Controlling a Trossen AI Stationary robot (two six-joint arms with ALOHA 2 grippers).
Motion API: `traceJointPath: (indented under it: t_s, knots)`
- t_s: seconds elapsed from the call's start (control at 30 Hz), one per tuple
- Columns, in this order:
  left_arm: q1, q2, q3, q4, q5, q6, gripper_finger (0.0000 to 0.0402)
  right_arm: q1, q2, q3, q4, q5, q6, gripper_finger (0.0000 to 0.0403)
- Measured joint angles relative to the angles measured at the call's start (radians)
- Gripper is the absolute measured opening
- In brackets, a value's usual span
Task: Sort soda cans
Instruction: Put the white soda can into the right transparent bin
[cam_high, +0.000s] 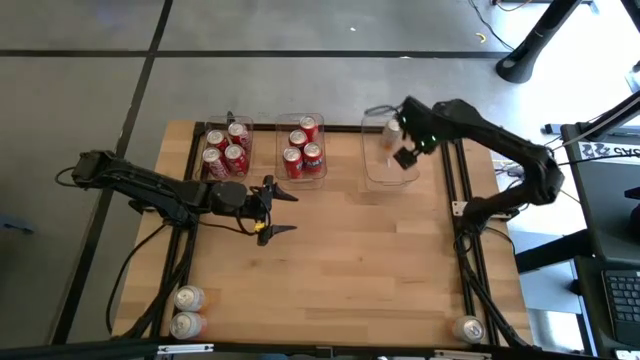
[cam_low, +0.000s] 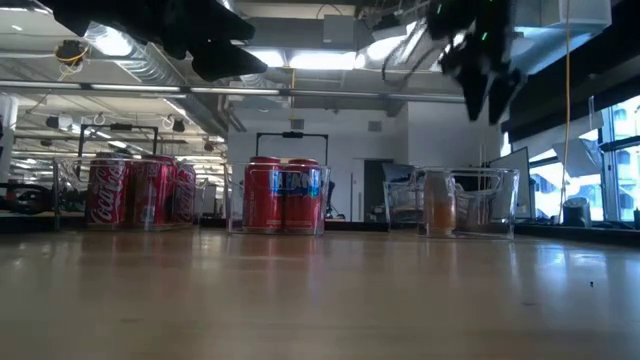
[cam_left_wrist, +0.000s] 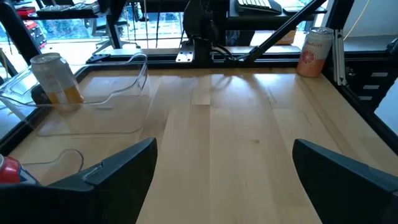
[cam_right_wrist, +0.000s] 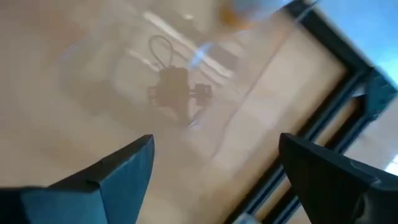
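While both arms hang unladen, entries run left to right, clock bearings taken from the table's centre in the high view.

Loose pair: two soda cans (cam_high: 187, 311) lying at 7 o'clock, hard against the near-left corner – unsorted.
Left bin (cam_high: 226, 127): four red cans (cam_high: 226, 150), 11 o'clock, at the far edge.
Left gripper (cam_high: 281, 210): fingers spread wide, nothing between them, just left of centre over bare wood.
Middle bin (cam_high: 300, 121): four red cans with dark markings (cam_high: 302, 147), 12 o'clock.
Right bin (cam_high: 372, 172): one pale can with an orange band (cam_high: 392, 131), 1 o'clock, in its far corner.
Right gripper (cam_high: 406, 145): fingers spread, empty, above the right bin just beside that can.
Stray can (cam_high: 468, 328): 5 o'clock, near-right corner, same orange-and-pale sort by the left wrist view.

Step in hand – judged: right arm clears the bin, then fetches the stray can.
Doing it well: rise straight up clear of the bin's wall; grip the can mid-body, upright.
Edges: every loose can sits by a corner and the black frame rail – little side clearance.
Open room: broad bare centre.
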Motion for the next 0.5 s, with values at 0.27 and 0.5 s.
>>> traceJointPath:
  t_s: [0.27,0.5]
  knots:
    - [-0.001,0.000,0.000,-0.005,0.000,-0.008,0.0363,0.436,-0.139,0.000,-0.072,-0.075,0.342,0.0342]
    - [-0.001,0.000,0.000,-0.006,0.000,-0.004,0.0363,0.909,-0.148,-0.001,-0.071,-0.054,0.757,0.0342]
